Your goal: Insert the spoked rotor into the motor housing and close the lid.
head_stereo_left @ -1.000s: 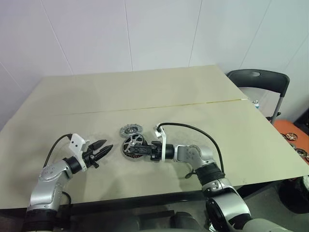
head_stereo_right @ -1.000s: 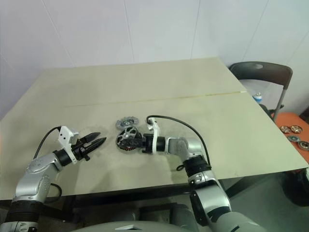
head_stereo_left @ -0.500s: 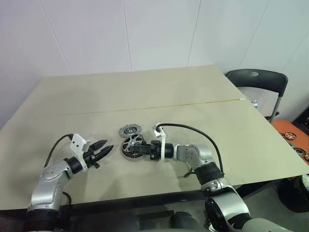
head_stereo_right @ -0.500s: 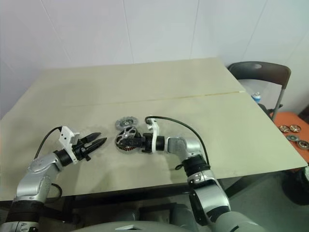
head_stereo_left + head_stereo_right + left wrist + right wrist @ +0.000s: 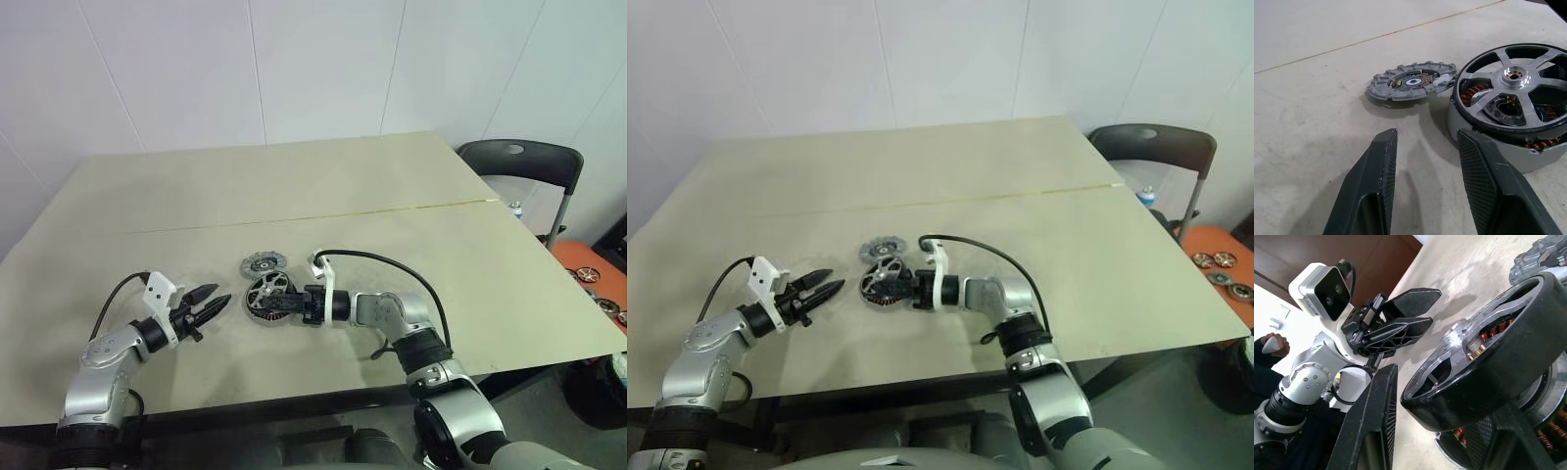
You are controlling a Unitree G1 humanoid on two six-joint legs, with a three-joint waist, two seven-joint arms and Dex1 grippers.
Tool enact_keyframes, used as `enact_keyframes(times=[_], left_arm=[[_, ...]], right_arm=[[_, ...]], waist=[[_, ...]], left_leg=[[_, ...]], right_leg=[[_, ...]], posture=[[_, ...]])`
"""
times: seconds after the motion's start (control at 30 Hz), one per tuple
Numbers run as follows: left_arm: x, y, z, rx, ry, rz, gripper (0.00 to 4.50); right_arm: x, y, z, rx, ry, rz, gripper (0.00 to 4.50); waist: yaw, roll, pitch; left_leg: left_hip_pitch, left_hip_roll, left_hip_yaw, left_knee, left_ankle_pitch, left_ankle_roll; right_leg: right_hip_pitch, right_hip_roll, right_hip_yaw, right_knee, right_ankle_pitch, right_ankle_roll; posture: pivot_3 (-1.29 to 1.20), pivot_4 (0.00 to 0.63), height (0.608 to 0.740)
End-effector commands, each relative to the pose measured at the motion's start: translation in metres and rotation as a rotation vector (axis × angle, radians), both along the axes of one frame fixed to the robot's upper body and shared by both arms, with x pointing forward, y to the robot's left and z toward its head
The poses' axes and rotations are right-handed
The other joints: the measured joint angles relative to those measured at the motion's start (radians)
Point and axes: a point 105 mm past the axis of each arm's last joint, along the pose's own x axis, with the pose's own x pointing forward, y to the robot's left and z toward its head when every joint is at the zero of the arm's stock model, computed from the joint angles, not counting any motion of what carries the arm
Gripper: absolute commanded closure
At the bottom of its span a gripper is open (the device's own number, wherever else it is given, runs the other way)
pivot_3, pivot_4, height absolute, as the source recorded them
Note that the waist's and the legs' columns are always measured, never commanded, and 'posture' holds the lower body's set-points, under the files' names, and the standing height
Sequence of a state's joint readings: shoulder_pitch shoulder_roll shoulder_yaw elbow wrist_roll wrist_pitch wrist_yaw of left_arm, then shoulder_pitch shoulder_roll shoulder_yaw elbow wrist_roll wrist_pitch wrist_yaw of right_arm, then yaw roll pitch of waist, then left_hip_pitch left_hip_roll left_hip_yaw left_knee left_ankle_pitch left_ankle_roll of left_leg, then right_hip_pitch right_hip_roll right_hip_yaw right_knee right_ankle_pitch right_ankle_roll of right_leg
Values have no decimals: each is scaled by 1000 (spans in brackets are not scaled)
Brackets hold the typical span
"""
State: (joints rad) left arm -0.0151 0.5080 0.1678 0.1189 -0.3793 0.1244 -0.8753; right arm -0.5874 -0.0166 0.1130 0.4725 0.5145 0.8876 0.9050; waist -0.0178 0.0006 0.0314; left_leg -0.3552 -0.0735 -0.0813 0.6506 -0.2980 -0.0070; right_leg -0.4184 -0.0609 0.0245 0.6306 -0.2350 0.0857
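The motor housing lies near the middle of the table, copper windings showing at its rim. The spoked rotor sits tilted on top of it, a black ring with silver spokes. My right gripper reaches in level from the right and is part open at the rotor's rim; one finger stands clear of its edge and the other is partly hidden behind it. The lid lies flat just beyond the housing. My left gripper hovers open a short way left, holding nothing.
A black folding chair stands off the table's far right corner. More round motor parts lie on an orange surface beyond the right edge. A person's hand shows behind my left arm. A thin seam crosses the tabletop.
The right gripper's fingers have drawn slightly closer together at the rotor. Both arms have stayed in place and the left gripper is unchanged.
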Motion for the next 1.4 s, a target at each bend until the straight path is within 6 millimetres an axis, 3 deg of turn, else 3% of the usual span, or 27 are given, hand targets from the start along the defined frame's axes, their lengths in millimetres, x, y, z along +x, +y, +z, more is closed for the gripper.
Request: enact_keyframes(times=[0.03,0.23,0.4,0.73,1.17,1.4], left_arm=[[3,-3,6,10,-34,-14,2446],[3,-2,6,10,-33,-13,2446],[3,-3,5,9,-33,-14,2446],[5,-5,3,10,-33,-14,2446],[5,-6,1,19,-32,-16,2446],[5,-7,0,21,-30,-17,2446]], right_arm=[[6,5,17,27,-48,2,2260],[6,5,18,25,-50,-1,555],[7,-2,23,-10,-54,24,555],[0,-17,11,-147,-67,100,555],[-6,0,9,-172,-113,141,555],[-7,-14,9,-243,-172,199,555]], waist=[[0,0,0],[-1,0,0],[4,0,0],[4,0,0],[1,0,0],[4,0,0]], left_leg=[[0,0,0,0,0,0],[3,0,0,0,1,-1],[6,0,-1,0,1,-1],[4,0,-1,0,1,-1],[4,0,-1,0,1,-1],[4,0,-1,0,0,-1]], right_leg=[[0,0,0,0,0,0],[2,1,0,1,0,0],[6,1,0,0,0,-1],[5,0,-1,-1,0,-1],[4,1,-1,-1,0,-1],[5,0,-1,-1,0,-1]], posture=[[0,0,740],[0,0,740],[0,0,740],[0,0,740],[0,0,740],[0,0,740]])
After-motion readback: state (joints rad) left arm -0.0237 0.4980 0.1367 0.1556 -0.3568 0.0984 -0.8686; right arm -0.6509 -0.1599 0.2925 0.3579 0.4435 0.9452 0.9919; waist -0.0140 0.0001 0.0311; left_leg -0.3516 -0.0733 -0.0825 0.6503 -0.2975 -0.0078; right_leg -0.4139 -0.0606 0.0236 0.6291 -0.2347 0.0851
